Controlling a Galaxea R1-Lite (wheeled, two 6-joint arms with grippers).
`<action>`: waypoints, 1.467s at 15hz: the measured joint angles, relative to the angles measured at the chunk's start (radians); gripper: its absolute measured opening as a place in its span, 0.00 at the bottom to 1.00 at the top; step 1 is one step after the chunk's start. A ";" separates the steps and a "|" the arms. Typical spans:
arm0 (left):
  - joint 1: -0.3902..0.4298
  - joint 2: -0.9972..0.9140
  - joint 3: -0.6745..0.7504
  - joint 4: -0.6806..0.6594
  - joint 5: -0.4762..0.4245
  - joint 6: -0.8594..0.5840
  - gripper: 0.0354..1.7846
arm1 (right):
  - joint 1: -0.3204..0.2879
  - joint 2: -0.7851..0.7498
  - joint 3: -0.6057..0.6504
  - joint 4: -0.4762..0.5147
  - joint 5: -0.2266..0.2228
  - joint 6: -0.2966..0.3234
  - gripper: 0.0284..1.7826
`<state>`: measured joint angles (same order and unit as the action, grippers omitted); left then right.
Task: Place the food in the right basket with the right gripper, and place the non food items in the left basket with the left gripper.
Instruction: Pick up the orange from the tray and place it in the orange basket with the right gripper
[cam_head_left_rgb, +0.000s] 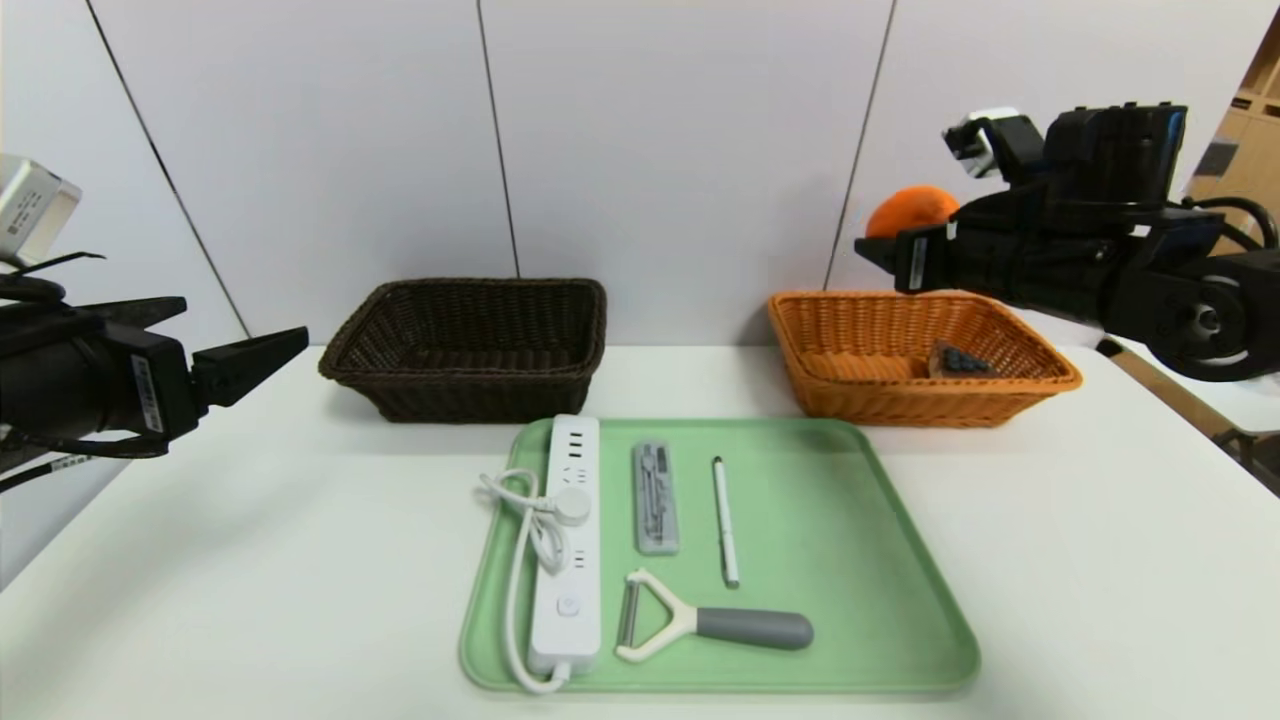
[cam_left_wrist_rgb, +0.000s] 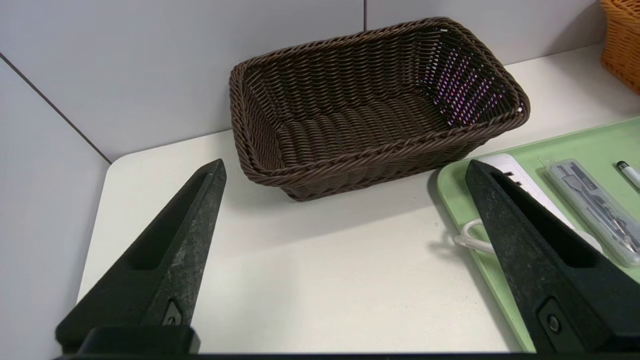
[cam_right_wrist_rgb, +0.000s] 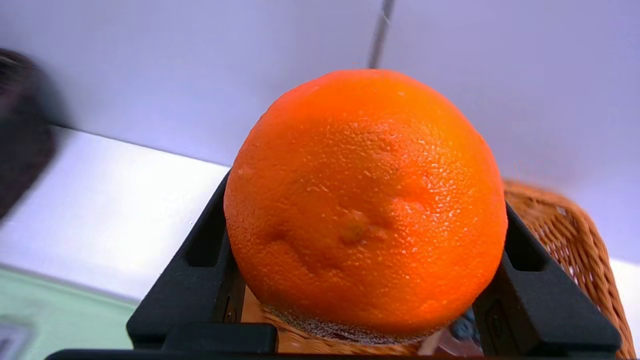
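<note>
Up over the orange-tan right basket (cam_head_left_rgb: 920, 355), the right gripper (cam_head_left_rgb: 880, 245) has its black pointed fingers clamped on either side of the orange (cam_right_wrist_rgb: 365, 205), a round fruit with dimpled, glossy peel and a small navel scar. That basket is tight plastic-looking wicker with a flared rim, and the cake slice (cam_head_left_rgb: 955, 360) lies inside it near its right end, dark on top with blueberries. Left of it on the white table (cam_head_left_rgb: 1100, 560) stands the left basket (cam_head_left_rgb: 470, 345), the same rectangular weave in dark brown, nearly black. Just in front of the two baskets lies a smooth pale green tray (cam_head_left_rgb: 850, 560) with rounded corners, carrying the white power strip (cam_head_left_rgb: 570, 540) with its looped cord, the slim grey case (cam_head_left_rgb: 655, 497), the white pen (cam_head_left_rgb: 725, 520) and the Y-peeler (cam_head_left_rgb: 710, 625) with its matte grey handle. Well left of the dark basket, the left gripper (cam_left_wrist_rgb: 345, 170) hangs above the table's edge, its rough black tapered fingers spread wide with nothing between them.
</note>
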<state>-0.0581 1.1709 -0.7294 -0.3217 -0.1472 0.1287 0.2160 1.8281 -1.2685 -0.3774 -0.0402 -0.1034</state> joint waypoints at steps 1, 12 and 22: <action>0.000 -0.003 0.000 0.000 0.000 -0.001 0.94 | -0.013 0.024 0.004 0.017 0.005 0.001 0.65; 0.000 -0.029 0.016 0.000 -0.001 -0.001 0.94 | -0.047 0.166 -0.251 0.559 0.051 0.005 0.65; 0.000 -0.030 0.016 0.000 0.000 -0.005 0.94 | -0.046 0.244 -0.263 0.536 0.037 0.033 0.65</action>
<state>-0.0581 1.1411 -0.7130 -0.3217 -0.1470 0.1240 0.1698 2.0726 -1.5313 0.1583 -0.0036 -0.0700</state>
